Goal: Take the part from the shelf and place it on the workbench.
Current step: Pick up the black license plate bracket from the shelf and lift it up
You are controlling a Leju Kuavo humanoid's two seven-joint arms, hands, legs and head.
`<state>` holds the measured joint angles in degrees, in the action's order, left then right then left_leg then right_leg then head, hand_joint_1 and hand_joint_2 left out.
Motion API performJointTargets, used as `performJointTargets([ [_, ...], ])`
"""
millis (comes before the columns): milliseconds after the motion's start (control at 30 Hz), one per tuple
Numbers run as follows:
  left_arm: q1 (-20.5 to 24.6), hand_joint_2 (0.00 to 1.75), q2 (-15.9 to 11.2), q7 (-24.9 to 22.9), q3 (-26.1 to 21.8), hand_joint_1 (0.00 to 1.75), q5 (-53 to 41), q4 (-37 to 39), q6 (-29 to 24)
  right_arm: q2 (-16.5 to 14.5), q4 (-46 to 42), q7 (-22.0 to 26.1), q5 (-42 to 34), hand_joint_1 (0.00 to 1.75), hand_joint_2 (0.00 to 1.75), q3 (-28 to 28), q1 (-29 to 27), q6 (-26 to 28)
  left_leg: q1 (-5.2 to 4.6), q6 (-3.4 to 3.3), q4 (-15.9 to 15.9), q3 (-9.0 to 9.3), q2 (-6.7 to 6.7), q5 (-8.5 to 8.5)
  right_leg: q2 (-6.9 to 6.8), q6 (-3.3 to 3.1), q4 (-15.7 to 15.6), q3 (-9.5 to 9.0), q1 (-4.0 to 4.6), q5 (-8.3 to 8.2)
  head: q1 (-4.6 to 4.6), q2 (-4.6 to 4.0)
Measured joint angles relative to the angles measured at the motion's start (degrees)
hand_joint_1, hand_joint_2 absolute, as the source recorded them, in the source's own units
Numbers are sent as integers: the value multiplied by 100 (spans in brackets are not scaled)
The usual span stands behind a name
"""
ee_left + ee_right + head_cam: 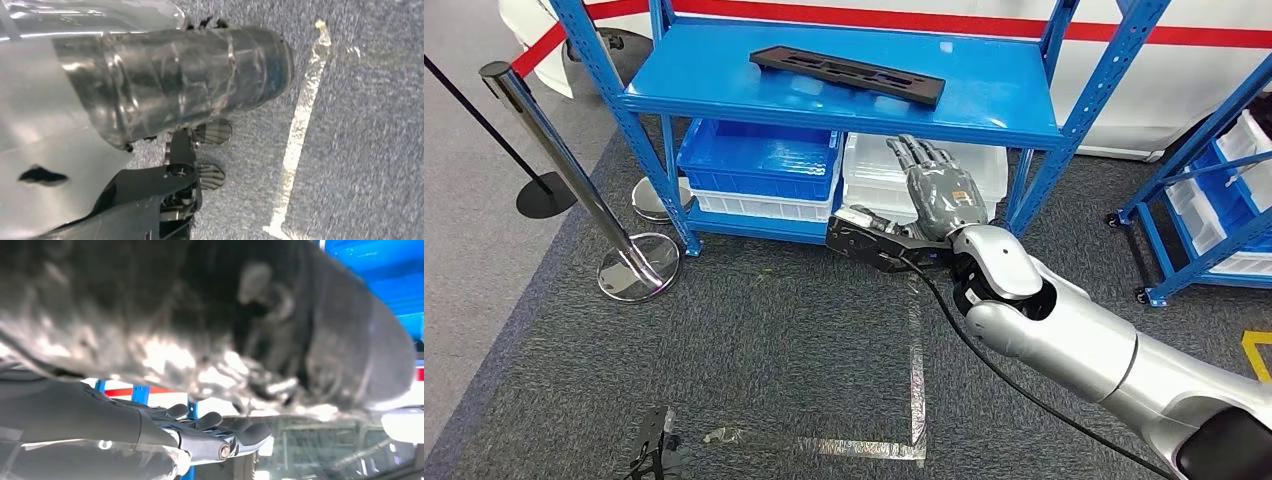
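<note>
From the head view the right hand (939, 190) reaches toward the blue shelf (844, 95), fingers (921, 153) stretched out and slightly apart, holding nothing. The part (848, 74), a flat black slotted bar, lies untouched on the shelf top. The right wrist view shows dark fingers (220, 426) extended, empty.

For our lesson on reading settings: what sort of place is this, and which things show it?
Probably a workshop or demonstration floor: a blue metal shelf rack with blue plastic storage bins beneath, a chrome barrier post, and silver tape marks on grey carpet.
</note>
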<state>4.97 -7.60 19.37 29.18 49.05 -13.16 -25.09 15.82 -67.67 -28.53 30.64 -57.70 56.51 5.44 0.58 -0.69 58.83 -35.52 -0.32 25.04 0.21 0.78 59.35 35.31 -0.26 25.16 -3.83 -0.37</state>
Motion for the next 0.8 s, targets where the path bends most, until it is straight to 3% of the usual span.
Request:
performJointTargets([
  [67,5,0,1,-1,0,0,9,0,36,18,20,-2,-9,0,0,102,-13,27,18,-71,-42,31,4,-17,1,51,289,135,-10,182,18,1],
  [167,12,0,1,0,0,0,11,0,57,34,46,-2,-29,0,0,232,-82,47,11,-132,-44,43,10,-4,0,98,1348,668,-24,621,33,0],
  [200,10,0,1,0,0,0,17,0,80,39,58,-3,-48,0,0,260,-121,52,9,-141,-38,46,8,4,0,105,1557,789,-28,643,34,0],
  [233,8,0,0,-1,0,0,27,0,117,44,73,-4,-70,0,0,287,-154,56,8,-144,-29,49,4,15,-1,104,1557,813,-29,563,34,0],
  [267,6,0,0,1,0,0,44,0,166,48,87,-5,-94,0,0,316,-176,58,8,-141,-17,56,-3,29,-1,94,1332,726,-30,389,34,0],
  [333,5,0,1,10,0,0,81,0,272,54,110,-7,-122,0,0,381,-191,56,0,-112,9,65,-14,67,1,53,563,372,-20,23,33,-1],
  [400,3,0,2,33,0,0,107,1,356,59,123,-10,-138,0,0,422,-207,44,-17,-66,25,57,-20,90,7,4,76,141,7,-108,28,1],
  [500,-11,0,2,62,0,0,120,2,426,79,127,-22,-149,0,0,449,-257,-3,-23,11,9,62,-18,112,15,-63,-25,87,8,-94,27,1],
  [567,-21,0,2,85,0,0,134,2,475,92,115,-30,-152,0,0,481,-265,-35,-19,71,213,-19,-9,247,14,-119,-84,23,-27,-98,10,-1],
  [667,-33,0,-2,117,0,0,160,3,514,96,94,-39,-163,0,0,502,-312,-180,2,142,1220,-533,2,645,12,-183,-107,-57,-39,-55,-12,-1],
  [700,-41,0,-3,121,0,0,170,4,517,96,90,-41,-166,0,0,502,-345,-231,8,158,1481,-697,2,680,13,-192,-101,-78,-38,-32,-11,-1],
  [733,-50,0,-3,122,0,0,177,6,516,97,88,-43,-167,0,0,502,-373,-263,13,169,1542,-773,3,606,16,-191,-92,-99,-39,-3,-11,-1],
  [800,-58,0,-8,122,0,0,181,7,511,102,77,-46,-168,0,0,502,-398,-301,21,166,1048,-610,5,197,23,-167,-62,-159,-45,76,-13,0],
])
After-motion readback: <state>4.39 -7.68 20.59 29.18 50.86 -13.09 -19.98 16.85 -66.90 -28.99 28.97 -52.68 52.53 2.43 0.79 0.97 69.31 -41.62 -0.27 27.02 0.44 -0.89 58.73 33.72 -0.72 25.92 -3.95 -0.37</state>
